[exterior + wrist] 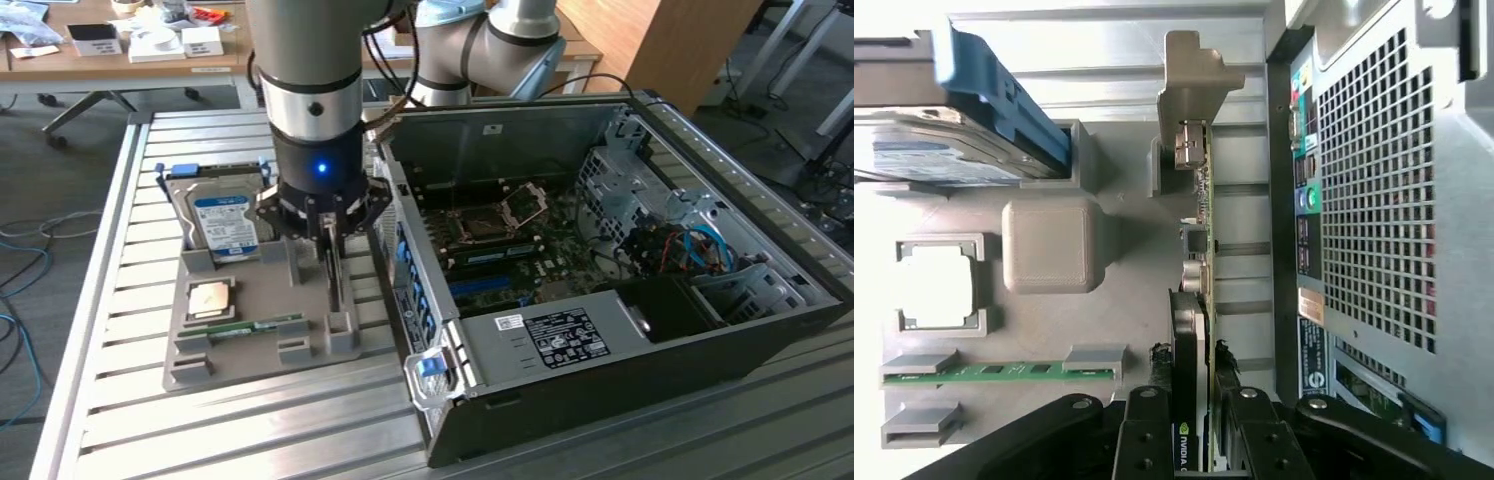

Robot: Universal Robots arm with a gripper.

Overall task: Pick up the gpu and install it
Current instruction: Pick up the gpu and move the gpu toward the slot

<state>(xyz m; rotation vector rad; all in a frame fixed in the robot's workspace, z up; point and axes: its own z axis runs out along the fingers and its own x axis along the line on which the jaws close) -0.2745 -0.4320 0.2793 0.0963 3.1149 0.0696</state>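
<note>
While the arm hangs straight down over the parts tray, these are the things I can see from beside the table.
Gripper [328,238]: clenched on the gpu [1199,262]. It comes down onto the card's upper edge, and the wrist view shows black fingers [1146,440] against both faces, with the card sandwiched between them.
Gpu: directly beneath the gripper, standing on its long edge. It is thin and green, seen edge-on, and the black fan housing bulges from one face right where the fingers pinch.
Gpu's seat: the card's lower edge is down at the grey tray [283,280], in line with the tray's slotted posts. I cannot tell whether it has risen out of the slot at all.
Silver bracket [1194,70]: at the end of the card farthest from the fingers, next to a grey post of the tray.
Hard drive [224,222]: near the gripper, on the side away from the computer. It is propped up in a blue carrier with its blue-white label facing out.
Processor [211,298]: on that same side and lower on the tray than the drive, lying flat in a square pocket.
Memory stick [256,326]: a narrow green strip standing on its edge past the processor, well apart from the fingers.
Computer case [627,395]: just beside the gripper on its other side — lying open, its perforated wall running close alongside the card.
Motherboard [497,235]: inside the case, apart from the gripper.
Table [267,420]: ribbed metal, carrying both the tray and the case.
</note>
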